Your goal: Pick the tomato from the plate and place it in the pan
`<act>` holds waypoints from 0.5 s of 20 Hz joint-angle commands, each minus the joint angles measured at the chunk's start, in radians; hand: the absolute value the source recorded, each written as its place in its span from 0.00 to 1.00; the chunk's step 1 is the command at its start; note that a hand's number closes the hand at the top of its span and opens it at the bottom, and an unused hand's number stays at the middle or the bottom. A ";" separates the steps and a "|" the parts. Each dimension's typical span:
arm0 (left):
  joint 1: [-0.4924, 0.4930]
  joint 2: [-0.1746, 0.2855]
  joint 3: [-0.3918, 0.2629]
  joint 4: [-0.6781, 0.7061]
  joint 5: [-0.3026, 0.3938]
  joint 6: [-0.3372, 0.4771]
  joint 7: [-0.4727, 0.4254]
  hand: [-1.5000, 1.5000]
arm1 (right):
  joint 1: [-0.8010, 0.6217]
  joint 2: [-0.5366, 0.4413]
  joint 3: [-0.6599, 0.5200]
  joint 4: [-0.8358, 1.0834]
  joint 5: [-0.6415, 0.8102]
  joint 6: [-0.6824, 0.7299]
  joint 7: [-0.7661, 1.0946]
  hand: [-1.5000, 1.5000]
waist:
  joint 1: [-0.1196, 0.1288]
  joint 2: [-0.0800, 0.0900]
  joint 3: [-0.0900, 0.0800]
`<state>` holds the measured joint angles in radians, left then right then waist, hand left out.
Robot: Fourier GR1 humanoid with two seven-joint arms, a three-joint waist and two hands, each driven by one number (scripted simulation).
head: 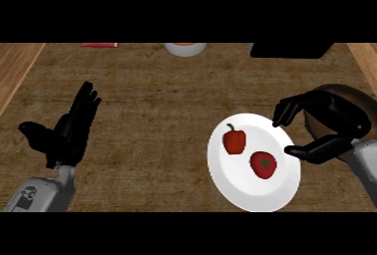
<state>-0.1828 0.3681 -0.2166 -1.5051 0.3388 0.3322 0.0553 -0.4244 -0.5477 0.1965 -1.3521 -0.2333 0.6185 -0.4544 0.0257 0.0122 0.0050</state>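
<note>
Tomato (264,165): lies on the near-right part of the white plate (254,196). Its slightly longer axis runs from far to near, and its dark stem spot faces up.
Red pepper (234,141): just beside the tomato on its far-left side, with its green stem toward the counter's (162,99) far edge.
Right hand (333,118): over the plate's right rim, released, with bent fingers spread wide from the thumb and grasping nothing.
Pan (353,95): at the counter's right edge, mostly hidden behind the right hand.
Left hand (70,132): resting near the left edge, fingers straight.
</note>
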 commanded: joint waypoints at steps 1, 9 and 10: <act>-0.022 0.018 0.021 0.009 0.028 -0.032 0.035 0.50 | -0.029 -0.149 -0.067 0.134 0.135 0.116 -0.267 0.00 | 0.007 0.008 0.001; -0.041 0.009 0.023 0.006 0.025 -0.040 0.053 0.50 | -0.153 -0.236 0.049 0.190 0.333 0.028 -0.508 0.00 | 0.025 0.005 -0.002; -0.041 0.009 0.028 0.022 0.024 -0.047 0.042 0.50 | -0.147 -0.231 0.086 0.166 0.360 0.008 -0.512 0.00 | 0.013 0.002 -0.003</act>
<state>-0.2141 0.3861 -0.1900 -1.5050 0.3678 0.2921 0.1021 -0.5248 -0.7607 0.2239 -1.2313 0.0357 0.5189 -0.7556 0.0430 0.0152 0.0041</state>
